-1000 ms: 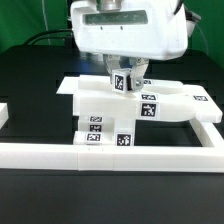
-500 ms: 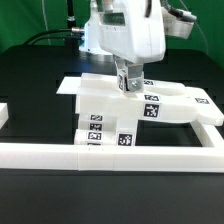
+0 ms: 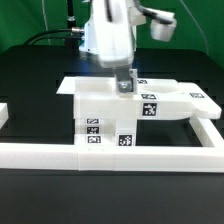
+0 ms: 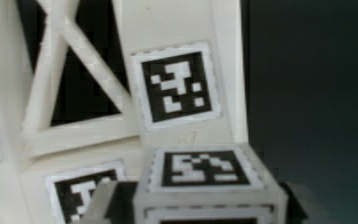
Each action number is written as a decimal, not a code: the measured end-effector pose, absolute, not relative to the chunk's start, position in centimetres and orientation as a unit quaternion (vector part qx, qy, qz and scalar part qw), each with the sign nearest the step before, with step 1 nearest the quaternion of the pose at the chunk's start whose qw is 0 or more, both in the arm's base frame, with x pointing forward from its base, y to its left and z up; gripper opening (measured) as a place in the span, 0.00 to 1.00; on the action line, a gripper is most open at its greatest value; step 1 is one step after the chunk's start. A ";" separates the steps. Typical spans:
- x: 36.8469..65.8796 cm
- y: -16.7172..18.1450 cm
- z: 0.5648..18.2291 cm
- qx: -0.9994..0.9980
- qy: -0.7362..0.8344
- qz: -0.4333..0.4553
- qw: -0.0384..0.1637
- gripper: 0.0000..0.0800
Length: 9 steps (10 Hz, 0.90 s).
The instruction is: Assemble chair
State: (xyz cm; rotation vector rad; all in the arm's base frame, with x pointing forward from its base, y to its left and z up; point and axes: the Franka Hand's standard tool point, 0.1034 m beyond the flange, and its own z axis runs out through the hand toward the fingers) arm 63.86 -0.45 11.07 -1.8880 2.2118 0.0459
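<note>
Closest in, our tool is set narrow around a small white block. The wrist view shows the block's tagged end face square to the camera, with a dark finger close against each flank, so we take it as gripped rather than merely straddled. Judging from that end-on face, the block's long axis runs along the tool's own line of approach, straight down into the work. Any coming move, whether a push or a twist, would therefore have to stay on that axis without tipping. Directly beneath and just beyond the tool lies the chair assembly, a chunky white body whose long side runs across the tool from the exterior view's left to its right. Several square tags show on its near faces. In the wrist view, a slatted panel of this assembly rises just behind the block, very near it. We cannot tell whether the two touch. On the camera side of the tool in the exterior view, the long white border rail lies against the foot of the assembly. Everything rests on a flat black table, with a green backdrop far behind the tool.
</note>
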 end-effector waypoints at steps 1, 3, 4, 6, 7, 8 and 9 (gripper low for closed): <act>63.9 -0.7 11.1 -0.597 0.792 0.026 0.121 0.33; 64.2 -1.2 11.1 -0.510 0.847 0.031 0.147 0.33; 64.2 -1.2 11.1 -0.471 0.868 0.039 0.149 0.33; 64.2 -1.2 11.1 -0.467 0.871 0.039 0.149 0.36; 64.2 -1.1 11.1 -0.478 0.865 0.038 0.149 0.36; 64.4 -0.9 11.3 -0.483 0.862 0.041 0.149 0.59; 64.5 -0.8 11.5 -0.500 0.852 0.040 0.150 0.59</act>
